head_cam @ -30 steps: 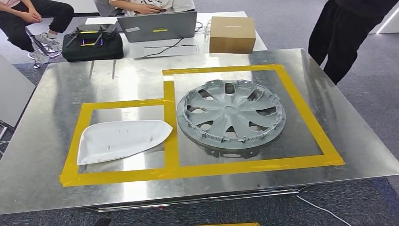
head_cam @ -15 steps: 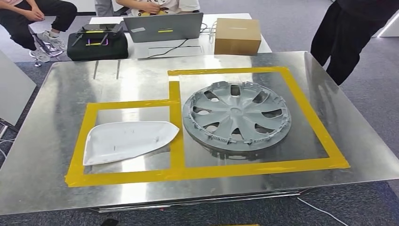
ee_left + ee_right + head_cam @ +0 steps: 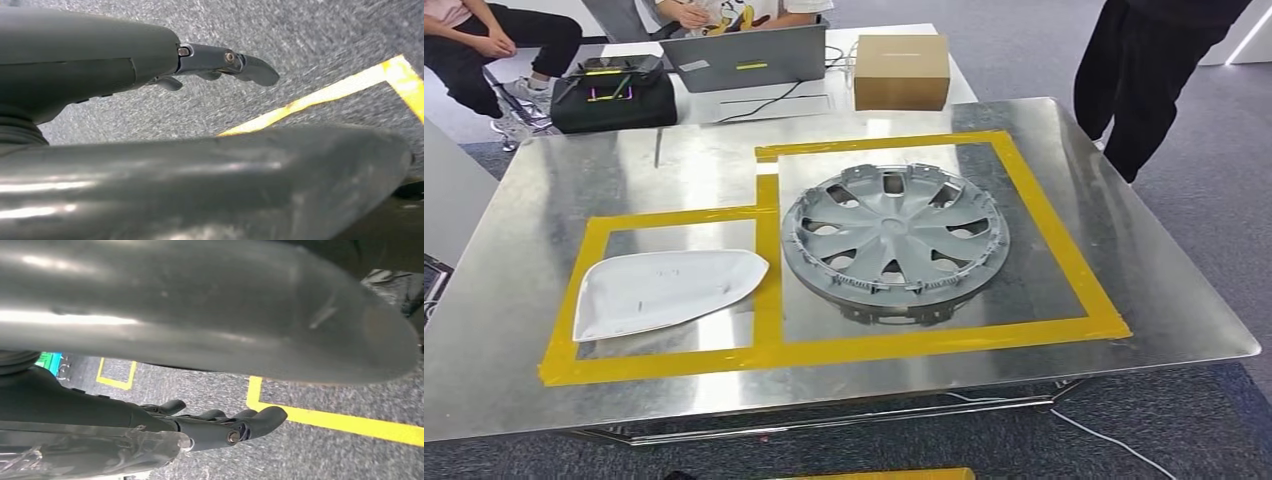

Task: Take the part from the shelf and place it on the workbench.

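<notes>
Polished sheet metal forms the bench (image 3: 1124,300), on which two bays are marked out in yellow tape (image 3: 844,350). In the larger bay, on the right, a grey wheel cover (image 3: 894,240) lies flat, face down. In the smaller bay, on the left, a white mirror shell (image 3: 664,290) rests, its pointed end just beside the tape strip that divides the bays. Beyond the bench, a laptop (image 3: 744,55), a cardboard box (image 3: 902,70) and a black case (image 3: 614,95) are seen on a second table, with people seated and standing around.

The left hand (image 3: 220,62) is seen above grey carpet, its fingers extended and apart, nothing held. The right hand (image 3: 225,425) is likewise seen over carpet crossed by yellow floor lines (image 3: 340,422), fingers seemingly loosely spread with nothing in them, though part is blurred.
</notes>
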Tool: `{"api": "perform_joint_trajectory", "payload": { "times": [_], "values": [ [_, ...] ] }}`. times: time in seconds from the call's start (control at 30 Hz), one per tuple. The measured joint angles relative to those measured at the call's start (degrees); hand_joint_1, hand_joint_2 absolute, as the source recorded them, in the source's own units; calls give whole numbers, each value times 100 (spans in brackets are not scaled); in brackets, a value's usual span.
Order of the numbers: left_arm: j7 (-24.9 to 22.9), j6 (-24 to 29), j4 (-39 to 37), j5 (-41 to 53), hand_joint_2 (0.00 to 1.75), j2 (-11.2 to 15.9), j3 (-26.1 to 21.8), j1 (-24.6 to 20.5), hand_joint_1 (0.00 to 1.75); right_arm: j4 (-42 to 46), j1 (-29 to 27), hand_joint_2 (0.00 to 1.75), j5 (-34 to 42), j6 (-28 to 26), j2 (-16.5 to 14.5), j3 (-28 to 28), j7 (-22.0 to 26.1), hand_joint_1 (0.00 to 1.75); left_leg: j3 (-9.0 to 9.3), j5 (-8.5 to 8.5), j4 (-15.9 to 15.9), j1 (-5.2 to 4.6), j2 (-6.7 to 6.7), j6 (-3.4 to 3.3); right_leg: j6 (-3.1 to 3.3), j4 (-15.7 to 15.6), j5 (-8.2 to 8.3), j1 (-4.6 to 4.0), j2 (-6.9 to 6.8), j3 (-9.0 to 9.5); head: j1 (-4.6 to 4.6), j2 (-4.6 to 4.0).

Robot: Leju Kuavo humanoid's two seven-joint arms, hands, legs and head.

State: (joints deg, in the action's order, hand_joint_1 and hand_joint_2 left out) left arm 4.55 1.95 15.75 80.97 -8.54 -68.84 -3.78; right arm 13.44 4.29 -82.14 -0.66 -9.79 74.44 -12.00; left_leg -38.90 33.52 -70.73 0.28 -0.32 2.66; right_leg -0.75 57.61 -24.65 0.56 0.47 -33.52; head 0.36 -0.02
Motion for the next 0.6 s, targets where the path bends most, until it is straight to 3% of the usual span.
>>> {"api": "perform_joint_trajectory", "payload": {
  "times": [0.03,0.07,0.17,0.23,0.3,0.37,0.4,0.47,0.5,0.53,0.57,0.6],
  "values": [
    [0,1,-2,1,0,-2,19,5,0,0,-2,0,0,0,0,0,0,0,-29,61,-169,0,0,1,-7,1,33,-3,-3,-47,-1,0],
    [0,3,-3,1,0,-2,33,10,0,0,-3,0,0,0,0,-1,0,0,61,10,-107,1,0,-4,-21,3,67,-2,-3,-90,-1,0],
    [0,9,-3,1,0,4,67,-9,0,0,0,0,1,-1,0,-3,0,0,811,-380,1007,10,-5,-30,-100,23,164,-4,5,-186,-10,0],
    [0,12,-3,1,0,-2,79,-27,0,0,5,0,2,-2,0,-6,0,0,1072,-470,1466,6,-24,-86,-165,25,223,-24,6,-213,-12,0],
    [0,12,-4,1,0,-8,81,-13,0,0,1,0,2,-2,0,-16,0,0,1048,-513,1495,-9,-30,-177,-228,-19,298,-19,9,-211,-3,0],
    [0,14,-4,1,0,-3,84,-1,0,0,-14,0,2,-2,0,-27,-1,0,1003,-591,1501,-5,-9,-274,-286,66,197,-1,8,-267,7,0],
    [0,15,-4,1,0,-1,87,-2,0,0,-20,0,2,-2,0,-30,-3,0,964,-636,1506,1,1,-317,-310,270,12,2,4,-352,16,0],
    [0,19,-4,1,0,3,99,-1,0,0,-21,0,2,-2,0,-35,-8,0,866,-716,1504,-9,11,-360,-338,1016,-517,3,-4,-606,40,0],
    [0,19,-4,1,0,3,106,4,0,0,-20,0,2,-2,0,-38,-9,0,814,-755,1502,-20,16,-365,-344,1388,-718,1,-4,-709,44,0],
    [0,19,-4,1,0,3,114,8,0,0,-20,0,2,-2,0,-39,-9,0,763,-794,1501,-31,20,-368,-341,1609,-818,-1,-4,-727,45,0],
    [0,19,-5,1,0,2,120,11,0,0,-21,0,2,-2,0,-40,-9,0,717,-831,1500,-41,23,-368,-327,1595,-807,-5,-4,-625,46,0],
    [0,19,-5,1,0,2,124,13,0,0,-21,0,2,-2,0,-41,-9,0,677,-866,1499,-50,22,-364,-302,1335,-707,-12,-4,-396,45,0]
  ]
}}
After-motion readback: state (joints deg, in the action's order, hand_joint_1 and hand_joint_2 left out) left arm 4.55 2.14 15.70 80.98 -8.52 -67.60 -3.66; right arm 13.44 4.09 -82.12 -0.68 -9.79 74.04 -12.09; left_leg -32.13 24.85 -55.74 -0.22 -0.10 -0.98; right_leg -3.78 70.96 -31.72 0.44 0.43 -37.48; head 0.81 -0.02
